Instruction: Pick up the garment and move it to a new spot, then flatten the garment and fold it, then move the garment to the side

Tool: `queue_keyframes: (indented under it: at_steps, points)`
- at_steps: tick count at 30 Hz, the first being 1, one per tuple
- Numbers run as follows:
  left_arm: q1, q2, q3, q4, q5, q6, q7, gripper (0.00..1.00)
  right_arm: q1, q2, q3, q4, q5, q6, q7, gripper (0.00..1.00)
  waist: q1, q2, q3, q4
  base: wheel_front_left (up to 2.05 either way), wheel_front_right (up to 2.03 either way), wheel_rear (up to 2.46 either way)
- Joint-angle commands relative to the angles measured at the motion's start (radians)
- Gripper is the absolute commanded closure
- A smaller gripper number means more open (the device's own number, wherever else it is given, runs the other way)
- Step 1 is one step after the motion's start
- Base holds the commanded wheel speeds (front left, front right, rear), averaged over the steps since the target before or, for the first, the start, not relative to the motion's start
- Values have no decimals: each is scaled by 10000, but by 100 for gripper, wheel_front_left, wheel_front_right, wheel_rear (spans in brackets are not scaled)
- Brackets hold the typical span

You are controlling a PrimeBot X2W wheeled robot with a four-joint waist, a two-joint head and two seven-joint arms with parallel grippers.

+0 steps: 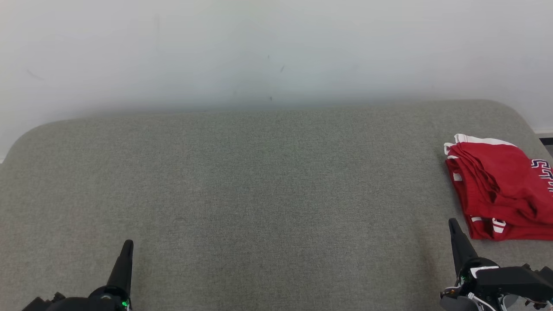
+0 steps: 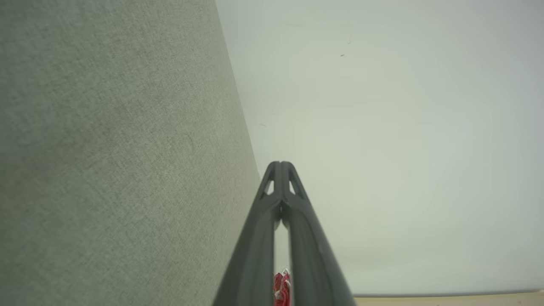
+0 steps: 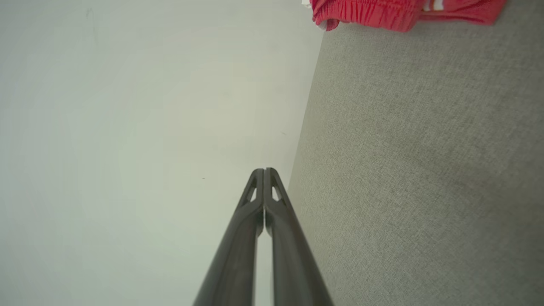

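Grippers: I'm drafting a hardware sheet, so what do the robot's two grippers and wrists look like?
The left gripper and right gripper each have two long, dark grey fingers tapering to a point, with small triangular cut-outs near the tips. Their wrist housings are black; the left shows a green light, the right a white panel and pale cables.

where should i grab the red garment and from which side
Probably the near left corner of the red garment, where the stacked white-trimmed hems lie flat on the grey fabric surface. Come in low from the left with the right gripper, which sits just beside that corner; it is shut, so it must open first.
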Motion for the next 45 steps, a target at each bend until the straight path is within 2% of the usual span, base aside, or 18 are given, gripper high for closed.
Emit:
queue_keyframes:
  at_steps: [1,20,45]
  points:
    - [-162,57,38,-69,-218,-64,57,100,41,42,-55,-104,243,7,59,100,-1,0,5,3,0,0,0]
    - [-305,65,58,-82,-1442,-74,382,100,82,133,-246,-264,1433,7,332,100,-1,0,58,26,0,0,0]
    - [-290,63,55,-79,-1411,-75,379,100,82,128,-234,-248,1385,7,331,100,-1,0,58,26,0,0,0]
